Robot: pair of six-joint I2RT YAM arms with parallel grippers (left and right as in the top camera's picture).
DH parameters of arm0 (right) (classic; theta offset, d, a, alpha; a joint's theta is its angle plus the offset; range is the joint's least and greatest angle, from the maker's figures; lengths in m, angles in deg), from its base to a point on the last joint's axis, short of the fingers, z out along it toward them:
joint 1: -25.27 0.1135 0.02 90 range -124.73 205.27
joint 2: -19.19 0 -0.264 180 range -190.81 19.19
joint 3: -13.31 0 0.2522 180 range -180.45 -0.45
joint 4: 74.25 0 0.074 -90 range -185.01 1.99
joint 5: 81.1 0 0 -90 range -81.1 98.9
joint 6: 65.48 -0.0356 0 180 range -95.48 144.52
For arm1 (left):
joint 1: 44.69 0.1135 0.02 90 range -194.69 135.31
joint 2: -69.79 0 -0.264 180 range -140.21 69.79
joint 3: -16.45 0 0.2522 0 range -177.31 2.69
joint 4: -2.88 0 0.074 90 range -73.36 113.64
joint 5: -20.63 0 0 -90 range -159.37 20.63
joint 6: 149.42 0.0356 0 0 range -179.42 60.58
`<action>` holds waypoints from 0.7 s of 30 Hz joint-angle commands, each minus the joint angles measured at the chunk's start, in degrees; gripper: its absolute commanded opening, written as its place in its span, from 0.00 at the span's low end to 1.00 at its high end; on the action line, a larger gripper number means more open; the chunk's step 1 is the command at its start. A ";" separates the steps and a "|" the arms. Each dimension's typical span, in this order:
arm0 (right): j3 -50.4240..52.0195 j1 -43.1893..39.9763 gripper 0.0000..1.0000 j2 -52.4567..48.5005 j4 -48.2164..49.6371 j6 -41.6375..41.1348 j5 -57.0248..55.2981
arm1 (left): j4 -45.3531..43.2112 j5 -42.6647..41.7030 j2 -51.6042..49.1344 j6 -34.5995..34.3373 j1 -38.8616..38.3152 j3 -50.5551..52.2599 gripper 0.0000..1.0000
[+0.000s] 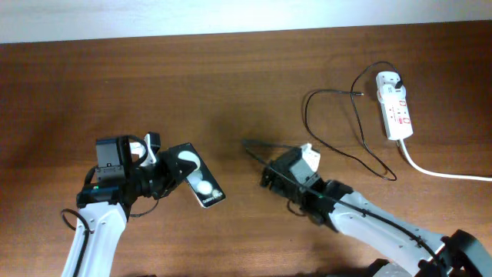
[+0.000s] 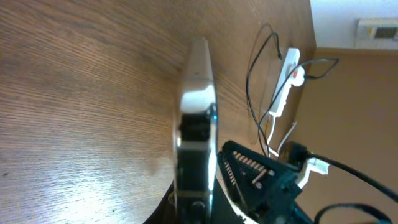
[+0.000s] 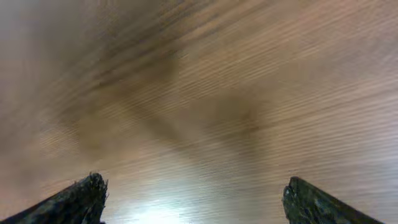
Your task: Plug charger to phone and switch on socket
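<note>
- Brown wooden table (image 1: pixel 231 77): smooth top, fine straight grain, low satin sheen.
- Flat black rectangular phone (image 1: pixel 195 174): glossy face; the edge looks silvery, metal-like and reflective in the left wrist view.
- White elongated plastic socket strip (image 1: pixel 393 105): smooth, slight gloss.
- Thin black charger cable (image 1: pixel 306 114): matt, rubbery-looking.

The left pincer (image 1: pixel 169 171) grips the phone (image 1: pixel 203 187), socket (image 1: pixel 393 105) well apart.

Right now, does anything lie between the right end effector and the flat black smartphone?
Nothing visible. Only bare brown wooden table separates the right end effector from the flat black smartphone that the left end effector grips.
</note>
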 commanded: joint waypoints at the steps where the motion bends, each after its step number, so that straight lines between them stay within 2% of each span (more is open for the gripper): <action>1: -11.96 -6.95 0.93 0.33 -12.35 6.21 -4.13 | 1.62 -2.78 -0.04 1.88 0.24 -0.57 0.00; 3: -18.84 -13.11 0.92 0.09 -19.63 6.97 -4.72 | 1.99 -2.80 -0.04 1.88 0.24 -0.57 0.00; 5: -24.24 -20.24 0.89 -2.64 -21.11 10.67 -5.03 | 1.97 -2.78 -0.04 1.88 0.24 -0.55 0.00; 8: -37.62 -27.98 0.89 -18.01 -21.88 12.98 -4.96 | 2.01 -2.80 -0.04 1.86 0.24 -0.57 0.00; 11: -48.22 -29.18 0.86 -32.30 -20.17 14.45 -6.16 | 2.01 -2.80 -0.04 1.86 0.24 -0.57 0.00; 13: -52.22 -29.18 0.84 -40.22 -14.80 16.17 -7.48 | 2.01 -2.78 -0.04 1.86 0.24 -0.57 0.00; 15: -52.24 -29.18 0.73 -43.76 -10.01 16.39 -7.54 | 2.01 -2.36 -0.04 1.86 0.24 -0.55 0.00; 18: -52.24 -29.18 0.67 -46.42 -7.74 16.37 -8.20 | 2.03 -2.12 -0.04 1.86 0.24 -0.57 0.00; 20: -52.22 -29.14 0.45 -47.67 -7.76 18.14 -7.04 | 2.03 -2.14 -0.04 1.86 0.24 -0.57 0.00; 21: -52.24 -28.94 0.31 -47.67 -7.32 24.00 -4.04 | 2.03 -2.14 -0.04 1.86 0.24 -0.57 0.00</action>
